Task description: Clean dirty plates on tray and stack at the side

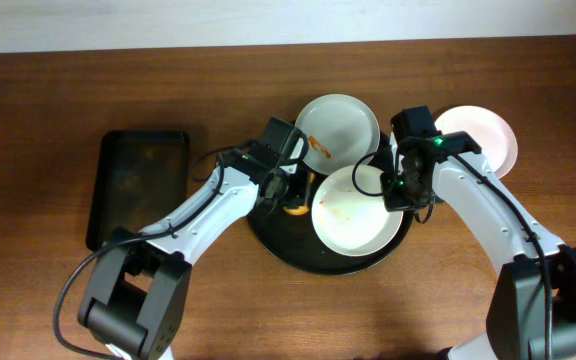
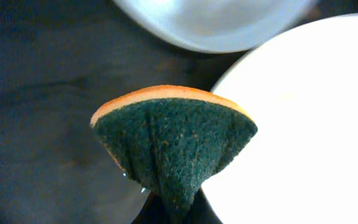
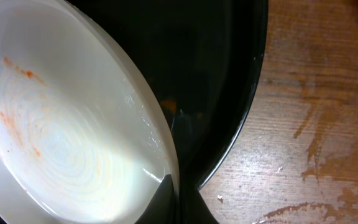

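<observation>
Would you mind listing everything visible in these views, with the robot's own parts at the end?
plates: three, white; two on the round tray with orange-red smears, one on the table to its right
round tray: one, black, middle of the table
rectangular tray: one, black, on the table left of the round tray
sponge: one, green with an orange back, over the round tray
table: one, brown wood
left gripper: one, black, shut on the sponge
right gripper: one, black, shut on the rim of the nearer of the two plates on the round tray
</observation>
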Controlling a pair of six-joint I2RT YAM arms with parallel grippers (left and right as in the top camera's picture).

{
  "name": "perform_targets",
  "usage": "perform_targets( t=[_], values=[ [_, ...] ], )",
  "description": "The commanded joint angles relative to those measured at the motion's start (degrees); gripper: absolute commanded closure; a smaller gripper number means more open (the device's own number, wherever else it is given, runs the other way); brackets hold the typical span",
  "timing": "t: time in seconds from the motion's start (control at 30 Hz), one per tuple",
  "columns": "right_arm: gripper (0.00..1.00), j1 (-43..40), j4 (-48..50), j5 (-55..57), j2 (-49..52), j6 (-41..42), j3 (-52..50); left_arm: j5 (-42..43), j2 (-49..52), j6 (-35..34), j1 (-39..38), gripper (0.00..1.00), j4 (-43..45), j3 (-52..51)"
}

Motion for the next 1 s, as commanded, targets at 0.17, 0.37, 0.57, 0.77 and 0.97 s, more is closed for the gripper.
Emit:
perform_targets(
  t=[0.17, 0.37, 0.57, 0.77, 0.97],
  values=[
    [0.96, 1.55, -1.01, -1.22, -1.29, 0.66, 1.25, 6.54, 0.33, -6.32, -7.89, 1.00, 9.70, 1.33],
    [0.96, 2.23, -1.01, -1.22, -1.29, 0.66, 1.25, 6.69, 4.83, -7.10, -12.13, 1.00, 15.02, 1.33],
    [0.96, 2.23, -1.01, -1.25, -1.29, 0.66, 1.25, 4.31, 10.05, -7.10, -12.61, 1.00, 17.16, 1.33],
    [0.96, 2.23, -1.05, -1.22, -1.29, 0.61, 1.25, -2.19, 14.23, -7.10, -12.44, 1.00, 17.20, 1.33],
    [0.96, 2.23, -1.44, -1.22, -1.29, 0.61, 1.25, -7.52, 14.71, -7.08, -11.17, 1.00, 16.04, 1.33]
  ],
)
